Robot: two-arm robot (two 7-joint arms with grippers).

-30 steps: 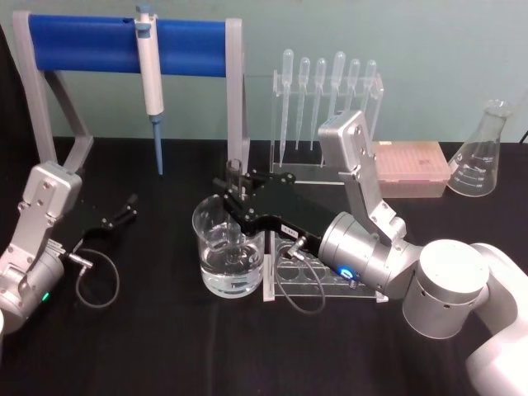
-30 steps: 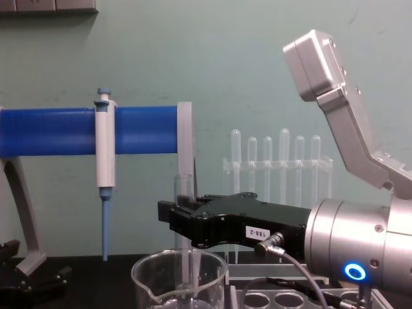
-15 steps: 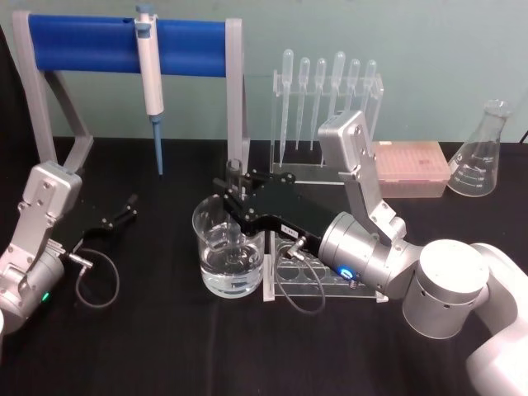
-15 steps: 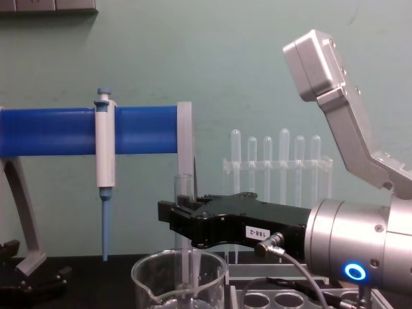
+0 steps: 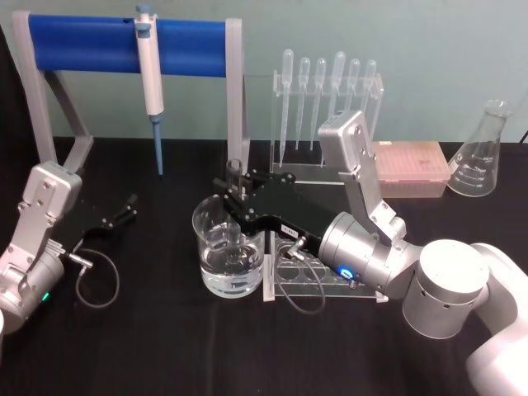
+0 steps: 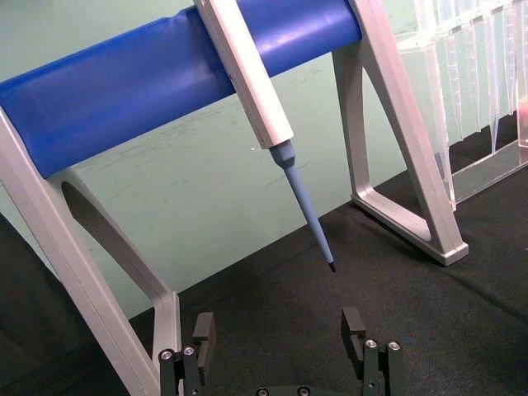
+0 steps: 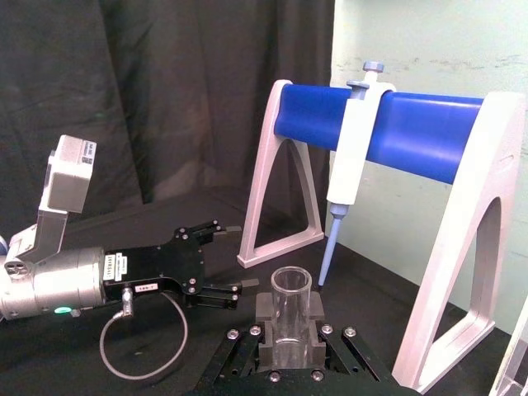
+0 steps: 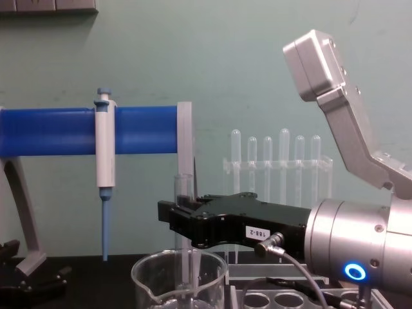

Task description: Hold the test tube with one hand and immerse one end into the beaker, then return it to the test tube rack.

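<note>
The test tube [image 5: 234,172] stands upright with my right gripper [image 5: 235,198] shut on its middle. Its lower end reaches down inside the beaker [image 5: 216,268], which holds clear liquid. From the chest, the test tube [image 8: 184,188] rises above the black right gripper [image 8: 182,222] and drops behind the wall of the beaker [image 8: 151,286]. In the right wrist view the open rim of the test tube [image 7: 290,305] sits between the fingers [image 7: 265,312]. My left gripper [image 5: 124,211] rests open at the left of the table, left gripper [image 6: 279,330] pointing at the blue stand.
A blue-barred stand [image 5: 124,41] carries a white-and-blue pipettor [image 5: 151,78] behind the beaker. A clear rack of pipettes [image 5: 328,91] stands at the back. A tube rack [image 5: 318,285] lies under my right wrist. A pink tip box [image 5: 412,169] and a flask [image 5: 483,153] sit far right.
</note>
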